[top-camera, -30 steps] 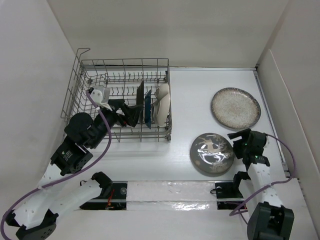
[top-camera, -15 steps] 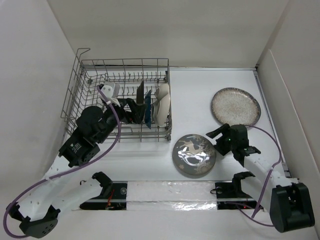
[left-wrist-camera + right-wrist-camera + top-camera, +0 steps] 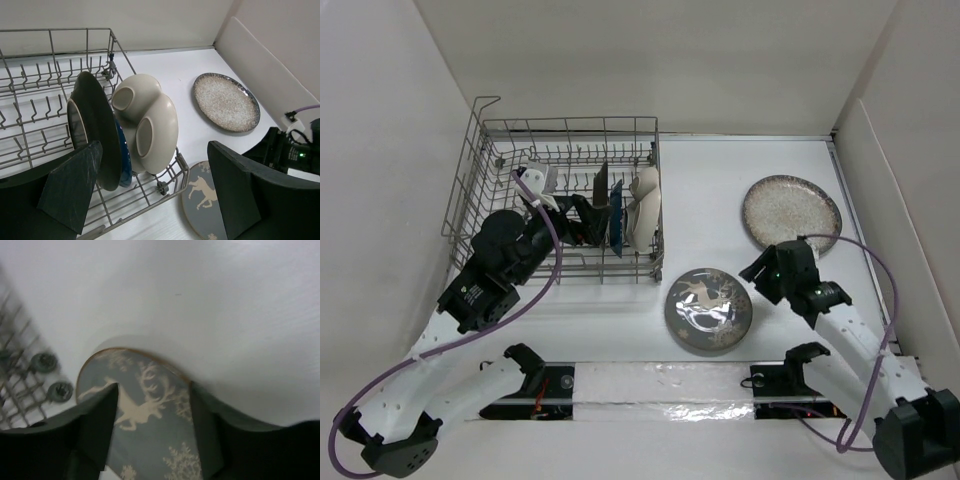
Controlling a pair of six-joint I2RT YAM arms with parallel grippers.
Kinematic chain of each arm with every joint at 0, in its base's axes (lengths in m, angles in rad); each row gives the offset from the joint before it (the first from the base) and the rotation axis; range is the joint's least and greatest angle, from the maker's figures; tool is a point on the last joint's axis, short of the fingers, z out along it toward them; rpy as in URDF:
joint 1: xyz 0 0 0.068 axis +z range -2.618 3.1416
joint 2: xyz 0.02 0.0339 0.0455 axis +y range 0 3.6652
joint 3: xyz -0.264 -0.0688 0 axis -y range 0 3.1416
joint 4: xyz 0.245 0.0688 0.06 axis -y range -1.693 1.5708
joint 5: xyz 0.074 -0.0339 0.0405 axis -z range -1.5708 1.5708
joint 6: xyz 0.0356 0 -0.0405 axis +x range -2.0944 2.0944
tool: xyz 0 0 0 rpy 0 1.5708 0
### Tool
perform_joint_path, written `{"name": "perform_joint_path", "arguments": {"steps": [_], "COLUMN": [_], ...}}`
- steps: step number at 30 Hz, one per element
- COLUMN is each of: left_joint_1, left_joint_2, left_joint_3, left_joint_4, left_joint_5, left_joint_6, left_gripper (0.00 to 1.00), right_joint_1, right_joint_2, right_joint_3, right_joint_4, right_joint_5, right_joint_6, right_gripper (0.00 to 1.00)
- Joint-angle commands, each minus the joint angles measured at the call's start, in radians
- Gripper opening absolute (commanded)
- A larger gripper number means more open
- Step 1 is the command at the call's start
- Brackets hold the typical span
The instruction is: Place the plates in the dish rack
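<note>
The grey wire dish rack (image 3: 500, 175) stands at the far left. Three plates stand on edge in its right end: a dark grey plate (image 3: 95, 125), a dark blue dish (image 3: 125, 167) and the cream three-section plate (image 3: 150, 127). My left gripper (image 3: 585, 220) hovers open and empty over the rack, just left of them. The grey reindeer plate (image 3: 709, 310) lies flat just beyond the rack's near right corner. My right gripper (image 3: 765, 272) is open above its right edge, and the plate (image 3: 150, 430) shows between the fingers. The speckled cream plate (image 3: 791, 215) lies flat at the far right.
White walls close in the table on the left, back and right. The rack's raised wire handle (image 3: 485, 105) stands at its far left corner. Purple cables loop from both arms. The rack's left rows of tines (image 3: 30, 85) hold no dishes.
The reindeer plate has slid left toward the rack, moved by my right gripper, which has since drawn back a little. My left gripper has moved only slightly.
</note>
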Motion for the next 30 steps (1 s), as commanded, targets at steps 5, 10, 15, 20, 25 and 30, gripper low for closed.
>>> {"name": "perform_joint_path", "arguments": {"steps": [5, 10, 15, 20, 25, 30], "left_joint_1": [0.005, 0.005, 0.005, 0.005, 0.005, 0.005], "left_joint_2": [-0.006, -0.007, 0.004, 0.007, 0.000, 0.009], "left_joint_3": [-0.016, -0.018, -0.019, -0.019, -0.025, -0.022], "left_joint_4": [0.054, 0.054, 0.056, 0.054, 0.057, 0.059], "left_joint_5": [0.032, 0.023, 0.020, 0.009, -0.005, 0.003], "left_joint_6": [-0.004, -0.004, -0.004, -0.001, 0.000, 0.000], "left_gripper": [0.83, 0.83, 0.83, 0.82, 0.82, 0.82], "right_joint_1": [0.280, 0.584, 0.819, 0.939, 0.957, 0.918], "right_joint_2": [0.007, 0.102, 0.197, 0.196, 0.245, 0.299], "right_joint_3": [0.155, 0.225, 0.299, 0.267, 0.204, 0.179], "right_joint_4": [-0.165, -0.245, -0.363, -0.362, -0.319, -0.267], "right_joint_5": [0.069, 0.007, -0.063, -0.166, -0.122, -0.074], "right_joint_6": [-0.060, -0.069, -0.051, 0.031, 0.109, 0.135], "right_gripper": [0.02, 0.00, 0.00, 0.00, 0.00, 0.00]}}
